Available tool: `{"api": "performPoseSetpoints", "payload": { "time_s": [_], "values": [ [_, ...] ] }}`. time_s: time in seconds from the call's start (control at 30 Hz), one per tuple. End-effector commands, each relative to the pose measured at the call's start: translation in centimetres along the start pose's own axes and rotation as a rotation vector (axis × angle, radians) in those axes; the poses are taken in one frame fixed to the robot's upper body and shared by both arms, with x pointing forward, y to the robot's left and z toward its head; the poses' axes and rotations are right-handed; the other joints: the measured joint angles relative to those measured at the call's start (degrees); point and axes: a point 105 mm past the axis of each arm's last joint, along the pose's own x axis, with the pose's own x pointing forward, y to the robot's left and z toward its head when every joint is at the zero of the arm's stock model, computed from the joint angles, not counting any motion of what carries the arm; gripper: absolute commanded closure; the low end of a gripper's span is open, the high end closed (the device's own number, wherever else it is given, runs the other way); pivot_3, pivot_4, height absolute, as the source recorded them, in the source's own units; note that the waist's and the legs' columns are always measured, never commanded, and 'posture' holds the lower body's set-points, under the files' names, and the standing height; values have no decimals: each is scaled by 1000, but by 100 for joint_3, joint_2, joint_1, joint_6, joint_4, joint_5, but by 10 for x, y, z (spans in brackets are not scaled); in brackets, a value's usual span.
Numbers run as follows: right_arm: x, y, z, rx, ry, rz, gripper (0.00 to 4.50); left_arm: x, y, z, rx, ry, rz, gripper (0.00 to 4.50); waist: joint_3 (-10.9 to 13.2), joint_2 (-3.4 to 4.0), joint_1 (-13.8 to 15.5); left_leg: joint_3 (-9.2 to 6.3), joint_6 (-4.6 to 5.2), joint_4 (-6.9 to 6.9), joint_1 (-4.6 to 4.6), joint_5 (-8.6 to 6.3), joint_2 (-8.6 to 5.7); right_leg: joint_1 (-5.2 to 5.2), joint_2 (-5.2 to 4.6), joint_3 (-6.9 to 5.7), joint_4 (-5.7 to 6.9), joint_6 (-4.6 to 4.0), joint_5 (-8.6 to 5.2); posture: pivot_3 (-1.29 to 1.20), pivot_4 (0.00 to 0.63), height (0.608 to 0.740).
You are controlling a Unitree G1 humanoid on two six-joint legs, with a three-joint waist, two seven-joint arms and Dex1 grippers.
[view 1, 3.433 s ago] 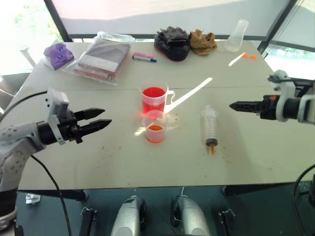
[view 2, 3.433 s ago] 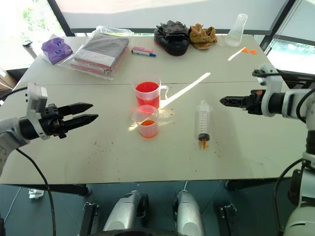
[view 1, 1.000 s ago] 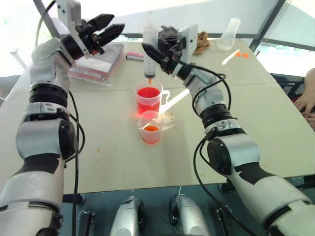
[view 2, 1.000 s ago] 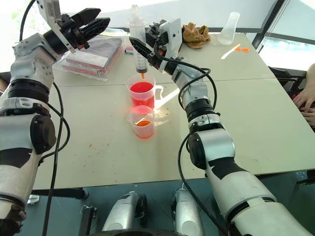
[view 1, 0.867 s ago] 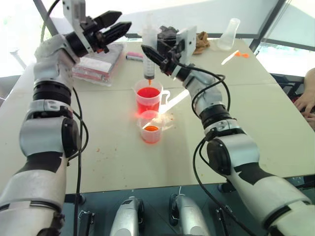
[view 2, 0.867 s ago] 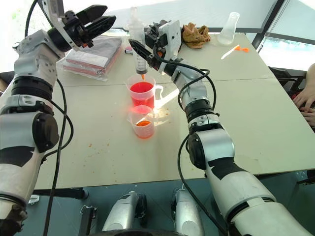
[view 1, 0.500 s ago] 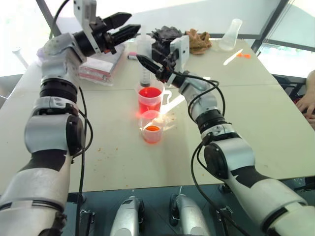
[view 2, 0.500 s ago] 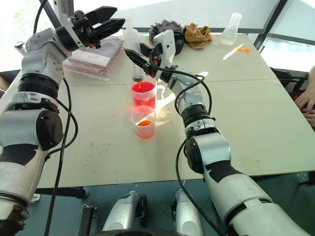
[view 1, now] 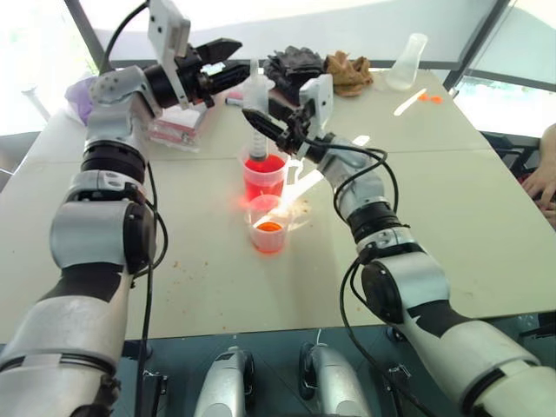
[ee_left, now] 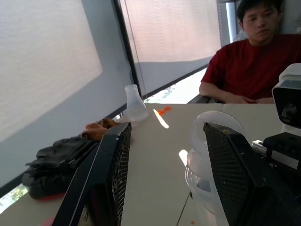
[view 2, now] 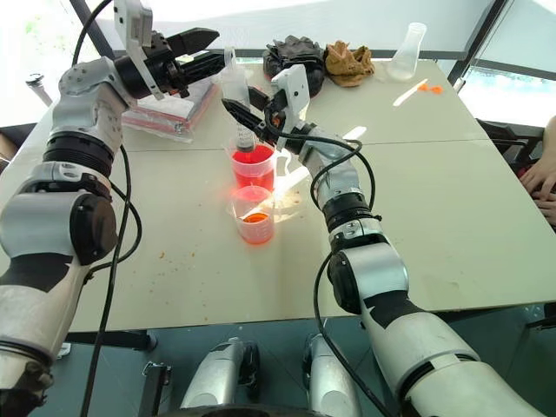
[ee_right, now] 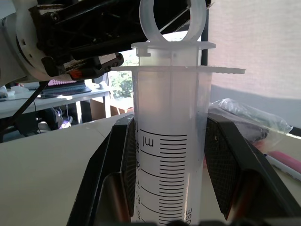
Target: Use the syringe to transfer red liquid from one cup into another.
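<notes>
The right end effector [view 2: 236, 113] is clamped on the barrel of the syringe [view 2: 236, 100], holding it upright with its tip dipped into the beaker [view 2: 253, 167] of red liquid [view 2: 253, 156], which stands near the middle of the surface [view 2: 417, 191], a little toward the far edge. Just in front of the beaker, on the near side, sits the short cup [view 2: 253, 215] with a small amount of orange-red liquid at its bottom. The left end effector [view 2: 193, 50] has its fingers spread wide, and they are still just to the left of the ring at the top of the white plunger [ee_right: 172, 23]; in the left wrist view the ring [ee_left: 214, 141] lies beyond the two fingers, mostly behind the right-hand one. So the step in hand looks to be the filling: the syringe is planted in the source beaker and the plunger, apparently pushed well into the barrel, has not been drawn. I'd judge the next move is for the left fingers to move around and close on the plunger ring and pull it straight up along the barrel, while the right holds the barrel still and keeps the tip under the liquid. A crooked pull could tilt the syringe or tip the beaker. A person in a red shirt [ee_left: 254, 61] sits past the far right corner of the surface.
</notes>
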Motion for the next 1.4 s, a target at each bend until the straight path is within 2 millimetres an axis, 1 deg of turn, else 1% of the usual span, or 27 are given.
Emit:
{"api": "performPoseSetpoints", "payload": {
  "time_s": [0.03,0.17,0.37,0.4,0.6,0.83,0.93,1.0,1.4],
  "values": [
    [11,15,17,-92,-38,80,2969,11,-5,13,49,-6,-44,1935,0,0,-3,0,0,0,0,0,0,0,0,0,1,0,0,0,150,740],
    [11,18,14,-112,-27,95,2969,11,-9,6,30,11,-73,3027,0,0,-10,0,0,0,1,0,0,-1,1,0,2,0,0,0,150,740],
    [11,18,12,-122,-19,93,2969,12,-8,8,17,-18,-55,4341,0,0,-5,0,-1,1,1,1,0,-1,0,0,3,0,0,0,150,740],
    [11,18,11,-120,-18,91,2969,12,-7,8,13,-24,-49,4478,0,0,-4,0,-1,1,1,1,0,0,0,0,3,0,0,0,150,740],
    [10,21,3,-108,-6,90,2969,15,-2,6,21,-26,16,4478,0,0,-4,-1,-1,2,1,1,0,0,0,0,3,0,0,0,150,740],
    [9,25,-4,-92,5,95,2969,17,9,35,-53,-166,83,4478,0,0,-11,0,-1,2,2,1,0,0,0,1,5,0,0,0,150,740],
    [9,27,-6,-89,7,97,2969,18,11,41,-67,-191,93,4478,0,0,-10,-1,-1,2,2,1,0,0,0,0,7,0,0,0,150,740],
    [10,32,-7,-82,0,103,2969,20,13,47,-86,-222,111,4478,0,0,0,-1,-1,2,2,1,0,0,0,0,7,0,0,0,150,740],
    [13,44,-15,-43,-12,103,2969,21,13,49,-71,-212,111,4478,0,0,-10,-1,-3,3,4,2,-1,0,0,1,10,0,0,0,150,740]
  ]
}}
